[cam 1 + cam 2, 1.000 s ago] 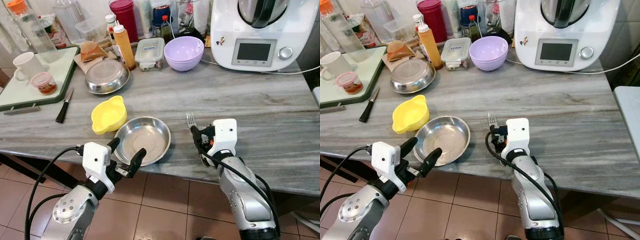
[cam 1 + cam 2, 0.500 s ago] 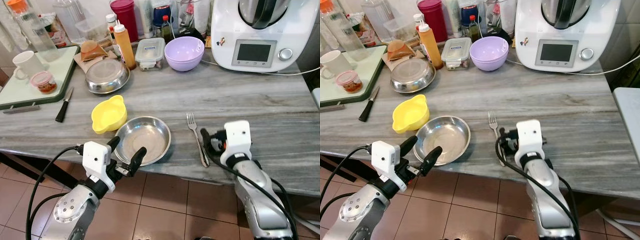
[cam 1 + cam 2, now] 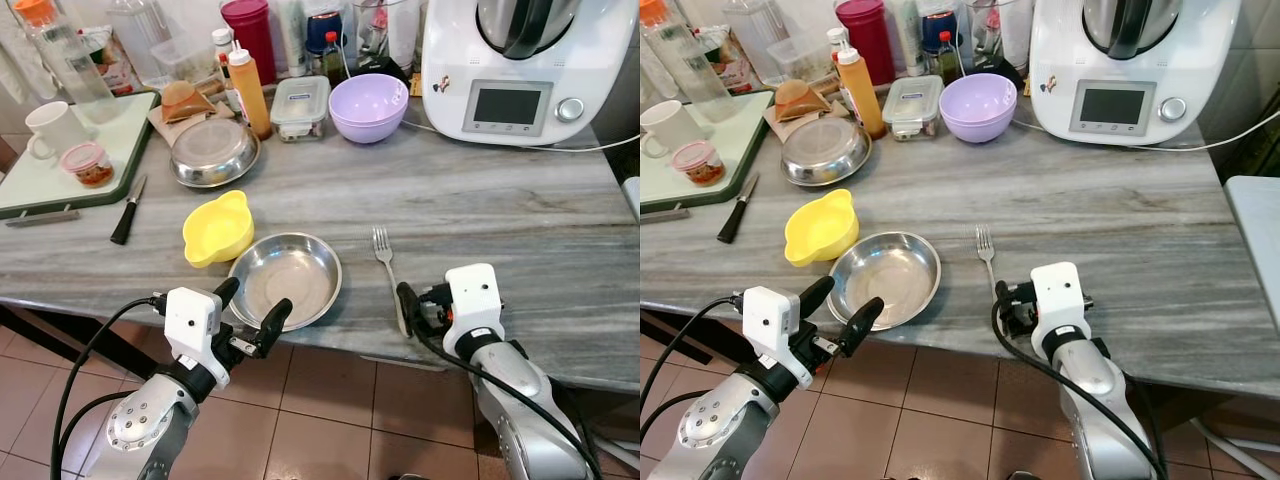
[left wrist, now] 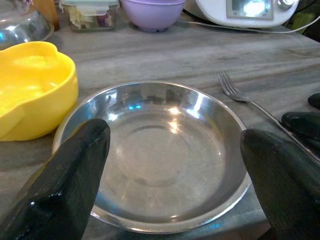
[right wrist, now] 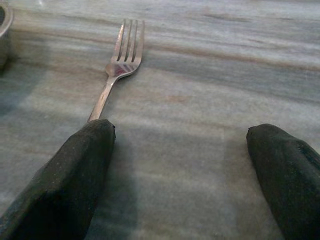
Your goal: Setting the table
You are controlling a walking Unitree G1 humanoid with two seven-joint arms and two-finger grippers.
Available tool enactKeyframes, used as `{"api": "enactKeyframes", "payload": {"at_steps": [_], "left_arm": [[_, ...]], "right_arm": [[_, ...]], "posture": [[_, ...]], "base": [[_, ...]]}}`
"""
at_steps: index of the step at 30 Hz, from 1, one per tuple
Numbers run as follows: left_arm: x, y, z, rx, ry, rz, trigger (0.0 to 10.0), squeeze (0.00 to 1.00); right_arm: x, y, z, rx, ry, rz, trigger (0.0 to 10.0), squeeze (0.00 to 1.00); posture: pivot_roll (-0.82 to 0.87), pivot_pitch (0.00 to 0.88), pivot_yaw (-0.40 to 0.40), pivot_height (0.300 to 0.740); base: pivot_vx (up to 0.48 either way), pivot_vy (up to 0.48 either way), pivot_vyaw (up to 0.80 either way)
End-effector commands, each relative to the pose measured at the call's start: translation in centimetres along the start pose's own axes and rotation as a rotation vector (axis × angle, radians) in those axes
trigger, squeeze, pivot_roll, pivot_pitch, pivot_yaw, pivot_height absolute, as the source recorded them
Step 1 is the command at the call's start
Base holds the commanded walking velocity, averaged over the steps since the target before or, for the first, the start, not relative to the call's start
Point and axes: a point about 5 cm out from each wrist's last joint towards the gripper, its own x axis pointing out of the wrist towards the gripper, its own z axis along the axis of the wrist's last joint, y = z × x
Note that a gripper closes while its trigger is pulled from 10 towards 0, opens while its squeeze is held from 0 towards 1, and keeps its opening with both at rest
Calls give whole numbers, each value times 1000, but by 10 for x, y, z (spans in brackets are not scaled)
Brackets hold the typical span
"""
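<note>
- Done: steel plate (image 3: 286, 279) w/ fork (image 3: 388, 268) laid at its 3 o'clock on desk (image 3: 520, 210).
- Left: knife (image 3: 128, 211), cup, by my guess.
- Right gripper (image 3: 412, 310) fingers released at fork handle; left gripper (image 3: 250, 312) spread before plate, holding nothing.

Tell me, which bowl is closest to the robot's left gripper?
The empty steel bowl at the counter's front edge, right before the open left gripper. The yellow bowl sits behind it; the purple bowl and another steel bowl are farther back.
</note>
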Motion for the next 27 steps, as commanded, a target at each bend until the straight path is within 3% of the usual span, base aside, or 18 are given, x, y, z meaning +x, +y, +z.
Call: {"api": "enactKeyframes", "payload": {"at_steps": [1,8,27], "left_arm": [[-4,4,-1,12,15,14,10000,0],[-4,4,-1,11,20,11,10000,0],[-4,3,-1,13,21,14,10000,0]], "right_arm": [[-6,11,-9,21,47,74,10000,1000],[-9,11,-11,22,53,84,10000,1000],[9,25,-4,46,26,112,10000,1000]], "posture": [[-99,133,114,740],[-105,138,118,740],[-95,140,120,740]], "base": [[0,0,0],[0,0,0],[0,0,0]]}}
